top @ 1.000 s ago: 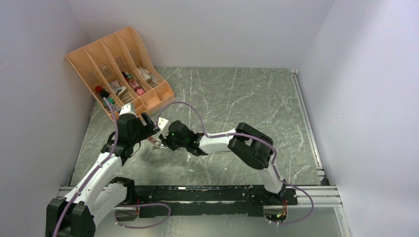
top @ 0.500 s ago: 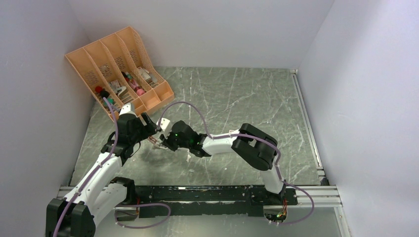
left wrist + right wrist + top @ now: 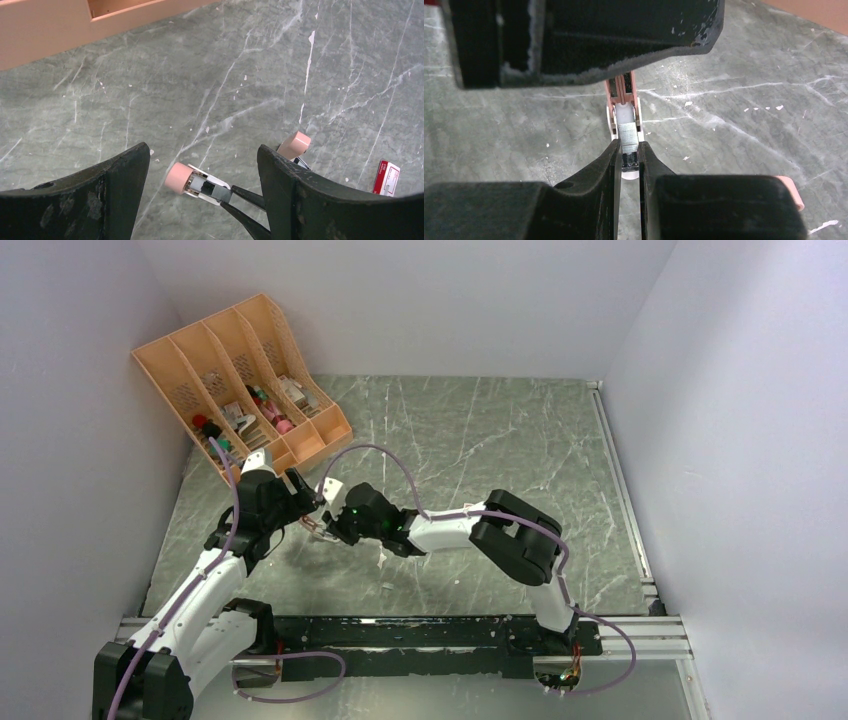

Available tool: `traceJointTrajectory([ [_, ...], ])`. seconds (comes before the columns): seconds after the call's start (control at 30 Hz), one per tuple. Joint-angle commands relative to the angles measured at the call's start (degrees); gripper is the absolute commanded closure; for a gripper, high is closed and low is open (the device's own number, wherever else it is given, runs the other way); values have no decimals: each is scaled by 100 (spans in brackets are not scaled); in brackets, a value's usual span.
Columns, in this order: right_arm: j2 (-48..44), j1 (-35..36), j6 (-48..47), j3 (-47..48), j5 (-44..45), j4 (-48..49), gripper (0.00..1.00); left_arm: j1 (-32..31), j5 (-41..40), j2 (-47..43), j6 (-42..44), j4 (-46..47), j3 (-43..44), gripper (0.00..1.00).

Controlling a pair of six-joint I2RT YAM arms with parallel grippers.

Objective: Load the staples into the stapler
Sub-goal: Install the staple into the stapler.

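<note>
Closely, the right gripper was pinched narrow on the strip of staples, which lay in the open channel of the pink stapler on the table. Above it hung the left gripper, jaws wide and holding nothing. Beyond, the staple box lay near the stapler, the orange organizer farthest back.

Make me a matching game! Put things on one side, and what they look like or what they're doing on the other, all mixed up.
Things:
1. staples
2. staple box
3. organizer
4. left gripper

Colours and states:
a. open wide
b. orange
c. pinched in the right gripper
d. red and white

Pairs: 1-c, 2-d, 3-b, 4-a
</note>
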Motion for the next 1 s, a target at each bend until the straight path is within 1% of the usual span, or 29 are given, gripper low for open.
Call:
traceJointTrajectory([
  [0.0,99,12,65,212,17,-141,82,61,20,-85,24,87,-23,17],
  [0.97,367,12,118,465,26,-554,82,61,37,-93,24,93,-38,17],
])
